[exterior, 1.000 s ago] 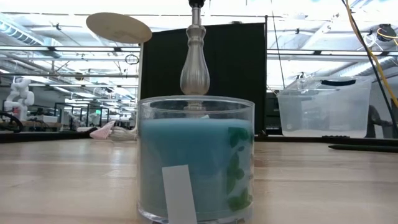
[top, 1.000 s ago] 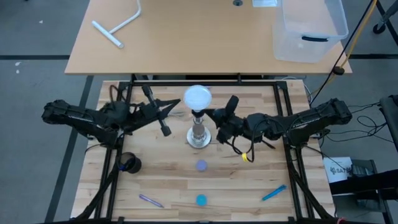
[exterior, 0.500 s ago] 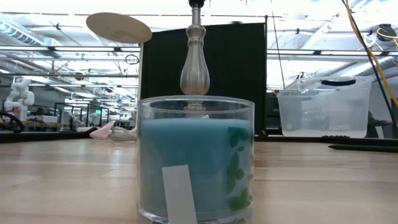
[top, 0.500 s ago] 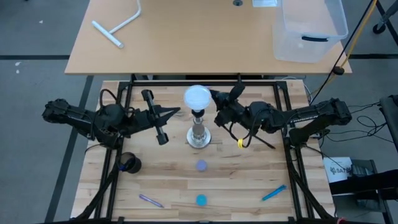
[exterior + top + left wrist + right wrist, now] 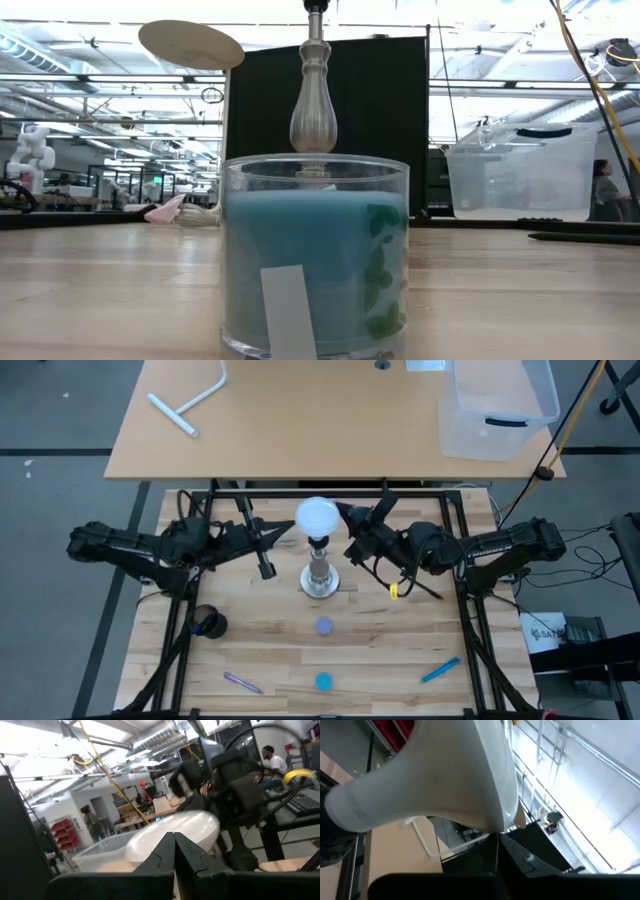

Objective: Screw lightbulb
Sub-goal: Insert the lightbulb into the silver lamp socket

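The lightbulb [image 5: 318,516] sits upright on top of the socket stand [image 5: 318,575], centre of the high view, its white globe above the black collar. Left gripper [image 5: 281,538] points at the globe from frame left, jaws pressed together, tip just short of the glass; right gripper [image 5: 347,513] reaches in from frame right, jaws likewise together, tip at or against the globe's edge; I cannot tell whether it touches. Neither holds the bulb. My judgement: the bulb looks seated, so the step in hand is the final turning or a check; to do it well, open the jaws before closing on the globe, grip lightly, and keep the stand from twisting. Around: a candle jar [image 5: 315,255] fills the low view's centre, a blue pen [image 5: 440,670] lower right, a purple pen [image 5: 242,682] lower left, a clear bin [image 5: 497,405] upper right. None crowds the stand.
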Motion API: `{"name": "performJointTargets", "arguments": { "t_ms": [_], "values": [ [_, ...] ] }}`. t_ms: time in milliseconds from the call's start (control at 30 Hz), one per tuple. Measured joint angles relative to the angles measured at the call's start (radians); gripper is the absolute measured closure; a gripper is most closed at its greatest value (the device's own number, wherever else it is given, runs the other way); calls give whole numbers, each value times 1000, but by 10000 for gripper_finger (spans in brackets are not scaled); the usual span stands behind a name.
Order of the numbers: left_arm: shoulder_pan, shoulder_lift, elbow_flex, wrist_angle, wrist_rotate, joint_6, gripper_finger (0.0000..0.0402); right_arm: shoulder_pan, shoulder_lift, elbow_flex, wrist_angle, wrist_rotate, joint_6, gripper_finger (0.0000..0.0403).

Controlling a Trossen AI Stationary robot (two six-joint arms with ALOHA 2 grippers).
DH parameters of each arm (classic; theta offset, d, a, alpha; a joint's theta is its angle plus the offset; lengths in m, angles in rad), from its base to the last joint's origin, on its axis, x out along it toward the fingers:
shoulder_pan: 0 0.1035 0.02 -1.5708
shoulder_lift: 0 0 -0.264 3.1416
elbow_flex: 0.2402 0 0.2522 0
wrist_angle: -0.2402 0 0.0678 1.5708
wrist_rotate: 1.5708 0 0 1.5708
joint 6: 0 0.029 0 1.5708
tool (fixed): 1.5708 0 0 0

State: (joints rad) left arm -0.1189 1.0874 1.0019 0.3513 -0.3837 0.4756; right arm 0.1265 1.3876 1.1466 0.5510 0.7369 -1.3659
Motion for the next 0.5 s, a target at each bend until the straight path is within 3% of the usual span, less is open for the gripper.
{"name": "performJointTargets", "arguments": {
  "t_ms": [500],
  "values": [
    [87, -2, 2, -35, 10, -55, 401, 53, -2, 0, -8, 13, -8, 403]
  ]
}}
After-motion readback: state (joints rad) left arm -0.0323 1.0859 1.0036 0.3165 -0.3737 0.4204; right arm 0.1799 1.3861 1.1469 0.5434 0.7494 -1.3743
